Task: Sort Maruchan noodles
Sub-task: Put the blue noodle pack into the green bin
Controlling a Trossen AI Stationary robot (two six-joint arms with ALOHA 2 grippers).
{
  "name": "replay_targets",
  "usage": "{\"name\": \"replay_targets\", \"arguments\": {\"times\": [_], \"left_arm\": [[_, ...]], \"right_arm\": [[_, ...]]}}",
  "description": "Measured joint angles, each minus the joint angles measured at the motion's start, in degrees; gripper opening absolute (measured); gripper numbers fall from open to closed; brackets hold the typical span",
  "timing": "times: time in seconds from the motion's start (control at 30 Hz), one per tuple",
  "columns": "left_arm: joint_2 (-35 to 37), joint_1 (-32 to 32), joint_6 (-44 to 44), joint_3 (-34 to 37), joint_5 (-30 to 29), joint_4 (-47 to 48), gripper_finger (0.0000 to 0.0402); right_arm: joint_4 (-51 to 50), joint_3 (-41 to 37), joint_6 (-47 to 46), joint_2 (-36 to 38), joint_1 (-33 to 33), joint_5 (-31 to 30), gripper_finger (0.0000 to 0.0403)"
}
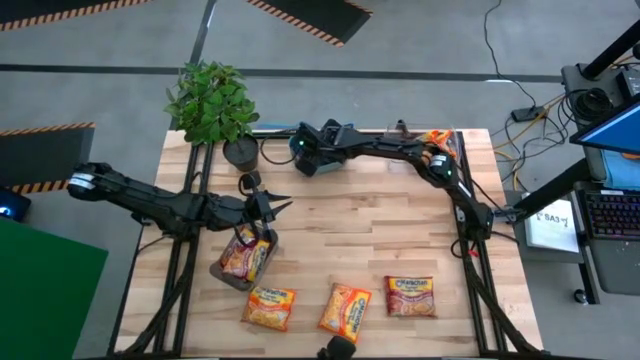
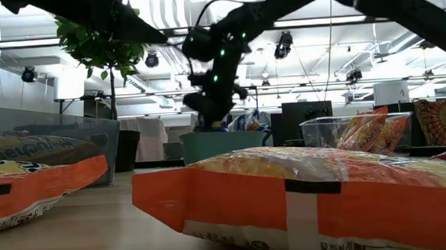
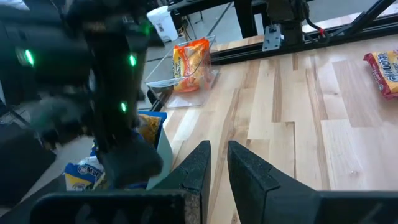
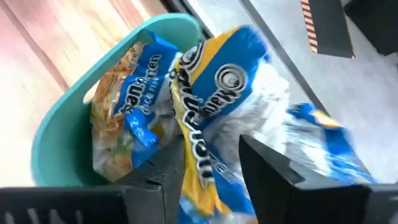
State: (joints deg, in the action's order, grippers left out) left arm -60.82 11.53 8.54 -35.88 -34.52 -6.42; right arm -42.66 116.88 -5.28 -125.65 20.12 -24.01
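Right wrist view: blue packet (image 4: 217, 118) between pincer fingers (image 4: 273, 165)

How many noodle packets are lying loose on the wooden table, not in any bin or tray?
3, in a row along the table's near edge: an orange packet toward the left, another orange packet in the middle, and a red packet toward the right. Others sit inside containers.

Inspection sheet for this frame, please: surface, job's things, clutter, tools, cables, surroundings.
Surface: wooden table.
Job's things: three packets loose at the front edge; blue packets in the teal tray; more in two clear bins.
Clutter: potted plant.
Tools: right tool over the tray, fingers apart around a blue packet; left tool nearly closed, empty.
Cables: on the floor.
Surroundings: keyboard.
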Motion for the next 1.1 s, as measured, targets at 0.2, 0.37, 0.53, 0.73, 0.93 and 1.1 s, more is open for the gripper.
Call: {"name": "replay_targets", "arguments": {"times": [0.2,0.37,0.53,0.73,0.93,1.1], "left_arm": [[0.0,0.04,-0.01,0.0,0.0,0.02,0.0037],[-0.01,0.04,-0.02,-0.02,0.0,0.01,0.0037],[-0.02,0.09,-0.02,-0.02,0.0,0.11,0.0037],[0.0,0.51,-0.02,-0.03,0.02,0.07,0.0037],[0.0,0.66,-0.02,-0.64,0.03,0.26,0.0037],[0.07,1.2,-0.22,-1.57,0.3,0.65,0.0037]], "right_arm": [[-1.52,0.0,0.64,4.5,0.5,-0.04,0.0137],[5.95,-0.46,1.79,4.98,2.28,1.82,0.0102],[17.77,-4.18,1.57,3.74,2.8,10.62,0.0048],[29.68,-12.92,1.83,2.19,3.42,4.69,0.001],[43.69,-23.88,-2.83,2.03,4.97,7.28,0.0009],[47.8,-26.47,-4.07,2.38,5.11,7.73,0.0009]]}}
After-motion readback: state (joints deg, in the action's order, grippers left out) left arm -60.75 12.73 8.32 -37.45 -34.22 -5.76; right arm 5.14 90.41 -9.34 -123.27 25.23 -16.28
